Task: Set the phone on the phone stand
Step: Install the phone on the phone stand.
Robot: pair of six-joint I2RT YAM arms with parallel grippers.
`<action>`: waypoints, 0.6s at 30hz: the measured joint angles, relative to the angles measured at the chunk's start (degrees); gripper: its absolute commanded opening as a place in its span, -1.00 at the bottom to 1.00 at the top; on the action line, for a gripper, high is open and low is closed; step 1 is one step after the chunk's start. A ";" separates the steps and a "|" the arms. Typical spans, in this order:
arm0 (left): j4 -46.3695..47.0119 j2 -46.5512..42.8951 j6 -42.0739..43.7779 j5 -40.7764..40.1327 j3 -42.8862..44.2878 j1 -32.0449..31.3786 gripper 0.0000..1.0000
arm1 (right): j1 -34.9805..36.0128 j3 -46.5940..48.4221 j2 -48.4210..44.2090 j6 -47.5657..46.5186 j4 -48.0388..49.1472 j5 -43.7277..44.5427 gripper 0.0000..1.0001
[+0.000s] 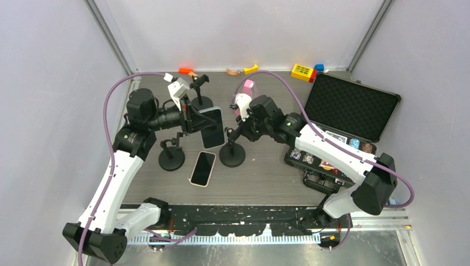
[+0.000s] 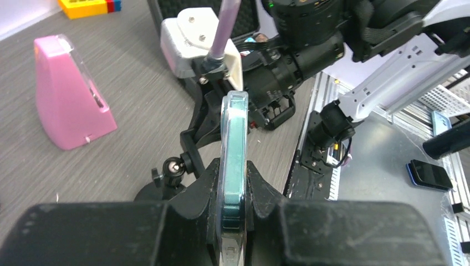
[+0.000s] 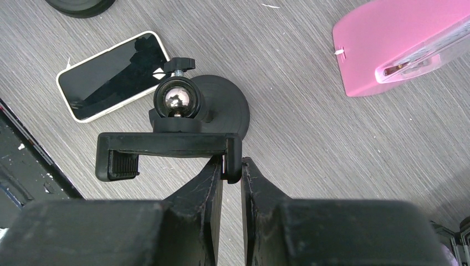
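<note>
L gripper (image 2: pixel 233 185) has its jaws clamped on the phone (image 2: pixel 233 138), pinching it front and back across the thin side. In the L wrist view the phone shows edge-on, standing up between the fingers (image 2: pixel 202 188), pale teal rim. From the top cam it's off the table (image 1: pixel 266 172), dark screen showing, mid-table and just beside the top of the phone stand (image 3: pixel 166 147); can't tell if they touch. Phone isn't seated in the stand's cradle. R gripper (image 3: pixel 231 169) has its jaws closed on one end of the stand's black clamp bar, fingers nearly together w/ only the bar's end piece between them. The bar sits level on a shiny ball joint above a round black base, which rests on the table. A second phone (image 1: pixel 203 168) lies flat, screen up, just left of that base and right of another stand (image 1: pixel 172 157). A third stand (image 1: pixel 200 97) is farther back, behind the held phone. Pink wedge (image 1: pixel 248 88) sits at the back, near the R wrist. Open black case (image 1: pixel 349 105) is on the R side, lid up w/ foam showing, small items in its tray.
</note>
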 measured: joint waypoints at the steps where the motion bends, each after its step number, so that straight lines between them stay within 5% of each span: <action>1: 1.38 0.04 -0.55 0.81 -0.20 0.00 -1.00 | -0.09 -0.09 0.00 0.22 0.20 -0.33 -1.00; 7: 13.33 0.79 -6.54 5.92 -3.37 0.00 -1.00 | -0.26 -0.61 0.00 1.20 1.29 -1.03 -0.89; 18: 22.51 2.36 -11.15 9.09 -5.27 0.00 -1.00 | -0.87 -0.68 0.00 2.29 1.46 -2.12 -0.20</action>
